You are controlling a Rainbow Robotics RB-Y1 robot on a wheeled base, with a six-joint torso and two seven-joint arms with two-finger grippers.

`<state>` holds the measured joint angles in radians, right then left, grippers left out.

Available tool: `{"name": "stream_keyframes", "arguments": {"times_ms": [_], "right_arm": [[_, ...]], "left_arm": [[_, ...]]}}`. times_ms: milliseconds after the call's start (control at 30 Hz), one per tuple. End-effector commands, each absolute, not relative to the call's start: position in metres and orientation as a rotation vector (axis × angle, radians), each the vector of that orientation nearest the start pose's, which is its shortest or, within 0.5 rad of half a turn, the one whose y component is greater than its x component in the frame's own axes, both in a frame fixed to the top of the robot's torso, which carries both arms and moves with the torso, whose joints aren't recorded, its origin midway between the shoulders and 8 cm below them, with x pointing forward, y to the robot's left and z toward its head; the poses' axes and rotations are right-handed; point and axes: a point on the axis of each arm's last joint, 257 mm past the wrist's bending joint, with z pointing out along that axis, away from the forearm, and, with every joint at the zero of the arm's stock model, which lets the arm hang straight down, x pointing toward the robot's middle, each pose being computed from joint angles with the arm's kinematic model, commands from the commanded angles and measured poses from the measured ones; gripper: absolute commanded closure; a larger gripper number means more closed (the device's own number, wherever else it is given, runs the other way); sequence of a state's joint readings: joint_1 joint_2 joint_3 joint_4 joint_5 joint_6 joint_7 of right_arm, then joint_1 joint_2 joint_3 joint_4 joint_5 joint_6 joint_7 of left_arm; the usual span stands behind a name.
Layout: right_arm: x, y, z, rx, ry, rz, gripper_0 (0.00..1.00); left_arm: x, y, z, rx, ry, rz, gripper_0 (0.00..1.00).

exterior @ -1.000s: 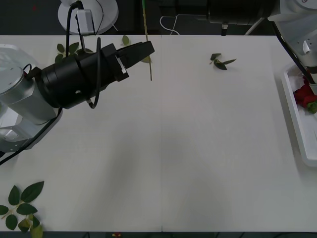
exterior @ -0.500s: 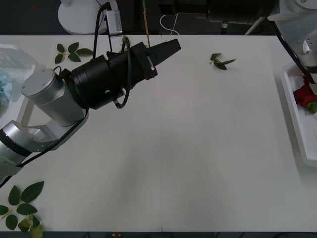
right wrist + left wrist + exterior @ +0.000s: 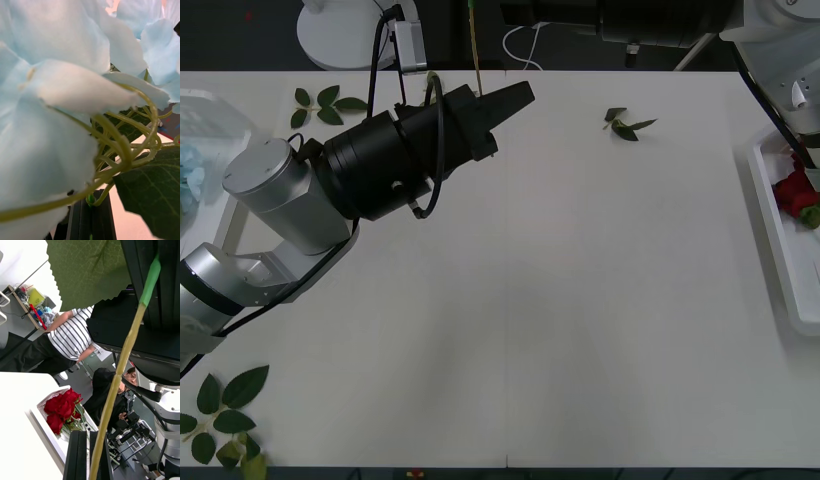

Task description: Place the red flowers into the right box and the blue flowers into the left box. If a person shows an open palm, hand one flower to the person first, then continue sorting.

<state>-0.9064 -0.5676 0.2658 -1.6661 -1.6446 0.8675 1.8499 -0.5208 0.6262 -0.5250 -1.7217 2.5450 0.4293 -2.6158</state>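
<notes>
**Clerk:** Two claws to log. Left one first?

**Me:** Item one, my left claw [image 3: 515,98], upper middle of the front view. It is clamped on a thin yellow-green stem [image 3: 474,40]. In my left wrist view the same stem [image 3: 123,363] rises from between the closed fingers.

**Clerk:** Right one?

**Me:** Item two, my right claw [image 3: 90,219]. It is closed on the green stalk just under a blue flower [image 3: 56,75].

**Clerk:** Why two holds?

**Me:** I judge it is one flower, passed across. Blue goes left, so my left arm takes the stem low while the right keeps the head steady.

**Clerk:** Which way does it lie?

**Me:** The long axis runs nearly straight up and down the front view. The cut end is at my left claw, and the bloom end is past the top edge.

**Clerk:** Other stock?

**Me:** Red flowers [image 3: 797,195] lie in the right box [image 3: 778,235], at the right edge.
</notes>
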Motion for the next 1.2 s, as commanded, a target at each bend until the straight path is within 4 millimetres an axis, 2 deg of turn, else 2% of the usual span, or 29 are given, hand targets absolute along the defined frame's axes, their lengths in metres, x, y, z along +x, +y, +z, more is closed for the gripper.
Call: {"name": "stream_keyframes", "arguments": {"times_ms": [33, 167, 300, 333, 400, 600, 700, 833, 900, 1067, 1100, 1200], "right_arm": [[0.465, 0.065, 0.134, -0.914, 1.423, 1.093, 1.0], [0.464, 0.061, 0.131, -0.924, 1.438, 1.09, 1.0], [0.465, 0.058, 0.132, -0.92, 1.443, 1.093, 0.48], [0.465, 0.057, 0.132, -0.92, 1.444, 1.091, 0.37], [0.465, 0.056, 0.132, -0.92, 1.445, 1.088, 0.24], [0.467, 0.054, 0.136, -0.91, 1.434, 1.085, 0.03], [0.468, 0.052, 0.138, -0.905, 1.428, 1.084, 0.0], [0.469, 0.045, 0.139, -0.912, 1.43, 1.064, 0.0], [0.47, 0.04, 0.14, -0.916, 1.429, 1.049, 0.0], [0.464, 0.017, 0.128, -0.982, 1.49, 1.006, 0.0], [0.464, 0.012, 0.125, -0.993, 1.503, 0.991, 0.0], [0.463, -0.013, 0.112, -1.054, 1.563, 0.914, 0.0]], "left_arm": [[0.465, -0.026, 0.02, 0.442, 1.376, -1.449, 1.0], [0.465, -0.026, 0.019, 0.443, 1.377, -1.448, 1.0], [0.467, -0.025, 0.02, 0.438, 1.377, -1.443, 1.0], [0.468, -0.024, 0.018, 0.435, 1.38, -1.443, 1.0], [0.468, -0.024, 0.018, 0.433, 1.381, -1.443, 1.0], [0.473, -0.016, 0.018, 0.432, 1.391, -1.42, 1.0], [0.479, 0.001, 0.017, 0.423, 1.415, -1.395, 1.0], [0.492, 0.038, 0.01, 0.417, 1.475, -1.316, 1.0], [0.499, 0.066, 0.001, 0.405, 1.525, -1.258, 1.0], [0.516, 0.151, -0.021, 0.338, 1.644, -1.089, 1.0], [0.519, 0.161, -0.023, 0.322, 1.653, -1.072, 1.0], [0.529, 0.214, -0.031, 0.258, 1.687, -0.987, 1.0]]}}
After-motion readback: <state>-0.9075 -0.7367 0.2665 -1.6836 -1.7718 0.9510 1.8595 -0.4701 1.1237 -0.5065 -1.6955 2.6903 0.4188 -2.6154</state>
